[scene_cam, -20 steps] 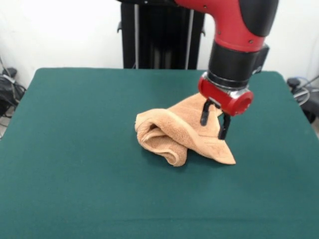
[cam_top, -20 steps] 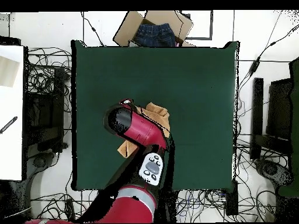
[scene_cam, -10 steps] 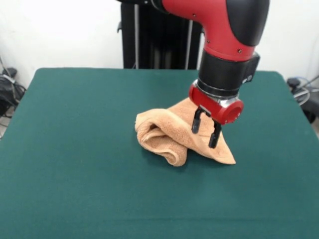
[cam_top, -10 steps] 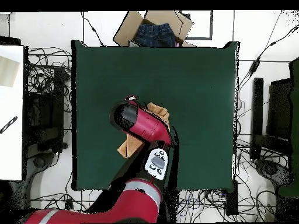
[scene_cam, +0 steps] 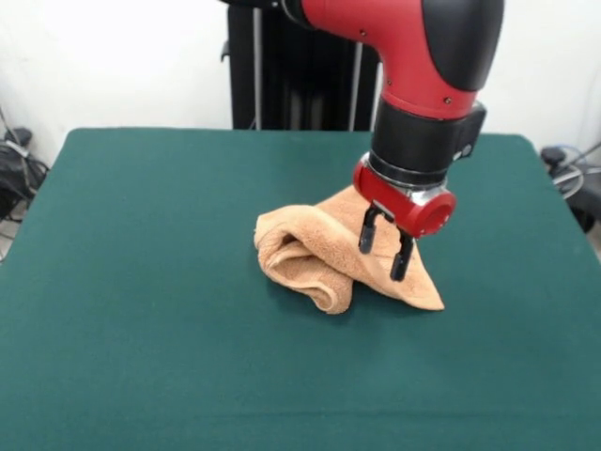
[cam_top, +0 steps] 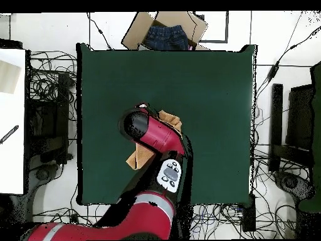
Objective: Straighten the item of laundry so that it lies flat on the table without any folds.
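Presently the towel (scene_cam: 324, 258) lies bunched near the centre of the green surface (scene_cam: 141, 329), slightly toward 3 o'clock in the front view. Its 9 o'clock side is rolled into a thick curl; its 4 o'clock corner runs out flat to a point on the felt.

The end effector (scene_cam: 382, 252) hangs over the towel's 3 o'clock half with its two dark fingers (scene_cam: 367, 231) set apart and nothing between them. Whether the fingertips touch the cloth cannot be determined from the front view.

Surroundings: in the overhead view an open cardboard box (cam_top: 164, 30) holding dark blue fabric sits off the surface's edge at 12 o'clock. Tangled cables (cam_top: 47, 94) cover the floor at 9 o'clock and 3 o'clock. A white panel (cam_top: 12, 119) stands at 9 o'clock, cut off by the frame. Dark equipment (cam_top: 294, 125) stands at 3 o'clock, its nature unclear.

Obstructions: in the overhead view the red and black arm (cam_top: 153, 135) covers most of the towel, leaving only tan patches at its 12 o'clock and 7 o'clock sides, and hides the end effector altogether. In the front view the arm's wrist blocks the towel's far 2 o'clock edge. A woven band can be made out across the towel's 4 o'clock part.
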Robot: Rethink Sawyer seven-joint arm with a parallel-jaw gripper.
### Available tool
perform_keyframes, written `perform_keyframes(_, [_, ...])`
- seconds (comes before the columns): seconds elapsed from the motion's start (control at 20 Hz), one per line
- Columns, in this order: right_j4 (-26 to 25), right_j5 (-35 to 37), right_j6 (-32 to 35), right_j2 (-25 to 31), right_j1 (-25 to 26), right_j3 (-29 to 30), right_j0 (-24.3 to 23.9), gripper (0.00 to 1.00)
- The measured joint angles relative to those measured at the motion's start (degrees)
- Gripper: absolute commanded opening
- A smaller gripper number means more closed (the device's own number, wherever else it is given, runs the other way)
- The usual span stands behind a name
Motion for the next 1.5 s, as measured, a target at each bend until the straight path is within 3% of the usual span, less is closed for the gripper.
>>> perform_keyframes(0.3, [0.0,0.0,0.0,0.4,0.4,0.0,-1.9,1.00])
perform_keyframes(0.75, [0.0,-3.2,0.0,0.6,3.7,0.0,-1.3,1.00])
perform_keyframes(1.5, [0.0,-6.8,0.0,0.8,4.9,0.0,-1.2,1.00])
